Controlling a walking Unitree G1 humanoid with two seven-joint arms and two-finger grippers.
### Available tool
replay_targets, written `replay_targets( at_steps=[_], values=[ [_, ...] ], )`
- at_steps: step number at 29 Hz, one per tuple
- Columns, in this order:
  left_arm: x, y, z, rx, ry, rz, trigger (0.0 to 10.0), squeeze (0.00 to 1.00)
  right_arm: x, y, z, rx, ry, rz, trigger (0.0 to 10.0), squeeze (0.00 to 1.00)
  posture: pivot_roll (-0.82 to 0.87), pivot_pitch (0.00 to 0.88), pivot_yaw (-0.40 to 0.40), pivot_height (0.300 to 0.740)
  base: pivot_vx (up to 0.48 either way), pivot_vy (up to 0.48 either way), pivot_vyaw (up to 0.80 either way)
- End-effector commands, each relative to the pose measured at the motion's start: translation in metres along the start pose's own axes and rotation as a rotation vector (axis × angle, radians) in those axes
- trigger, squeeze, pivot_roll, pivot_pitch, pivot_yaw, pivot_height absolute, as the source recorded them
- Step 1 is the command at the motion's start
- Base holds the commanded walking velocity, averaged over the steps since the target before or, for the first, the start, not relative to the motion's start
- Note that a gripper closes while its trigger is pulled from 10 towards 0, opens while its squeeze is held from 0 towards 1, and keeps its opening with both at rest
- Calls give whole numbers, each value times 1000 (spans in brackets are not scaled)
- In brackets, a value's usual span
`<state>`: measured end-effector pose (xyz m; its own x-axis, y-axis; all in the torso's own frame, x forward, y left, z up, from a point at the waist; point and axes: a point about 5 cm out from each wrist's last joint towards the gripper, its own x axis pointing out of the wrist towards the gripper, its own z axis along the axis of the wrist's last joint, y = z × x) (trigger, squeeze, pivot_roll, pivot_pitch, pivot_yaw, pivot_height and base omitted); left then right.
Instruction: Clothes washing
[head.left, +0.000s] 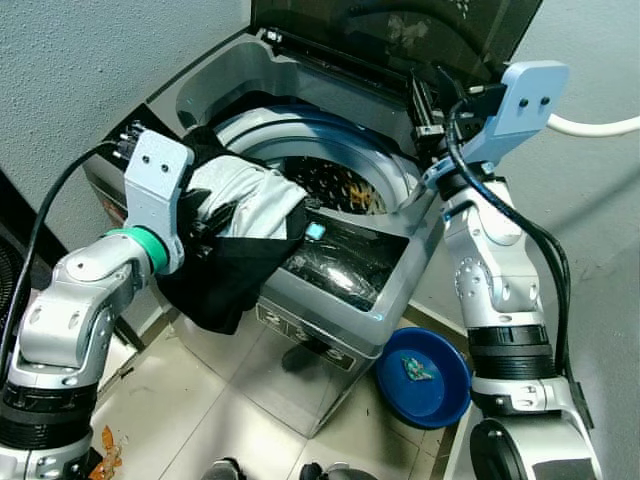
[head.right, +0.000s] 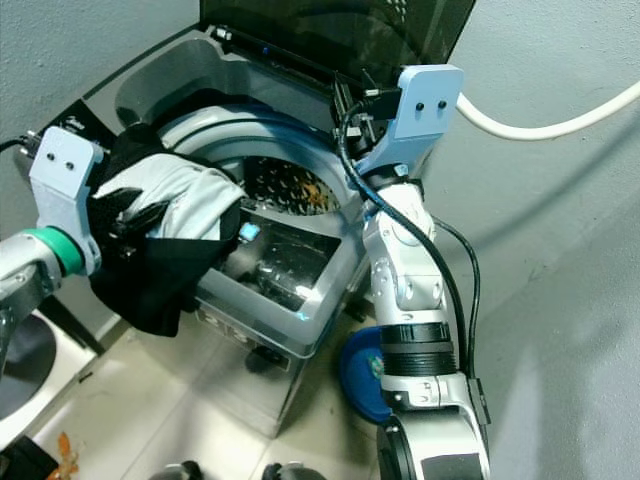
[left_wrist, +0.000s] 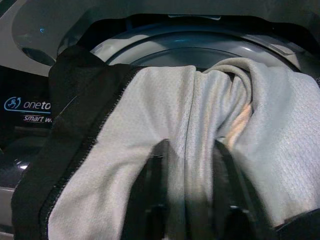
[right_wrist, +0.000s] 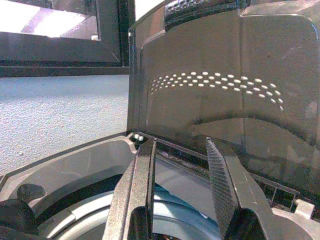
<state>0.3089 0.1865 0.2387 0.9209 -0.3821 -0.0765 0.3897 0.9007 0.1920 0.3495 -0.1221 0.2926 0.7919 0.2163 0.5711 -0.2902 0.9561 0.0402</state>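
A white and black garment (head.left: 245, 200) hangs over the front left rim of the top-loading washing machine (head.left: 330, 300), its black part drooping down the front. My left gripper (left_wrist: 187, 150) is open over the white cloth, just beside the drum opening (head.left: 340, 185). The steel drum shows inside the blue ring. My right gripper (right_wrist: 180, 145) is held high at the machine's back right, close to the raised dark lid (head.left: 400, 30). It is open, with nothing between its fingers.
A blue basin (head.left: 425, 375) sits on the floor at the machine's right front corner. A white hose (head.left: 600, 127) runs along the right wall. Grey walls close in behind and to the left. Tiled floor lies in front.
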Motion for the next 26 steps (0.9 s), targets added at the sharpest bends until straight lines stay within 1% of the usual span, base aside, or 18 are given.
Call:
replay_targets(
  at_steps=[1,6,7,9,10,12,13,14,15,16,18,21,22,23,24,25,26],
  values=[
    [1,1,-11,-21,43,8,0,0,-1,-2,0,-7,6,-1,10000,0,96,87,-34,740,0,0,0],
    [2,3,-6,-11,16,24,0,0,-1,-2,0,-6,6,-1,10000,0,95,89,-33,740,0,0,0],
    [3,6,8,44,-50,39,0,0,-1,-2,0,-5,7,-2,10000,0,94,90,-32,740,0,0,0],
    [3,6,8,44,-50,39,0,0,-1,-2,0,-5,7,-2,10000,0,94,90,-32,740,0,0,0],
    [3,6,13,68,-73,41,0,0,-1,-2,0,-5,7,-2,10000,0,94,90,-32,740,0,0,0],
    [7,9,28,154,-146,59,0,0,-1,-2,0,-4,7,-3,10000,0,93,94,-32,740,0,0,0],
    [13,12,39,184,-198,66,4431,0,-1,-2,0,-3,7,-4,10000,0,89,96,-32,740,0,0,0],
    [13,12,39,184,-198,66,4431,0,-1,-2,0,-3,7,-4,10000,0,89,96,-32,740,0,0,0],
    [18,15,49,208,-239,72,10000,0,-1,-1,0,-2,6,-4,10000,0,89,96,-32,740,0,0,0],
    [18,15,49,208,-239,72,10000,0,-1,-1,0,-2,6,-4,10000,0,89,96,-32,740,0,0,0],
    [35,18,71,248,-315,71,10000,0,-1,-1,1,-2,4,-4,10000,0,78,96,-28,740,0,0,0],
    [51,17,94,303,-391,60,10000,0,-1,-1,2,-3,0,-5,10000,0,68,96,-28,740,0,0,0],
    [51,17,94,303,-391,60,10000,0,-1,-1,2,-3,0,-5,10000,0,68,96,-28,740,0,0,0],
    [56,18,110,333,-453,73,10000,0,-1,-1,3,-5,-1,-7,10000,0,68,96,-28,740,0,0,0],
    [56,18,110,333,-453,73,10000,0,-1,-1,3,-5,-1,-7,10000,0,68,96,-28,740,0,0,0],
    [60,17,121,354,-497,82,10000,0,-2,-1,3,-6,-2,-8,10000,0,68,96,-28,740,0,0,0],
    [60,17,121,354,-497,82,10000,0,-2,-1,3,-6,-2,-8,10000,0,68,96,-28,740,0,0,0]
  ],
)
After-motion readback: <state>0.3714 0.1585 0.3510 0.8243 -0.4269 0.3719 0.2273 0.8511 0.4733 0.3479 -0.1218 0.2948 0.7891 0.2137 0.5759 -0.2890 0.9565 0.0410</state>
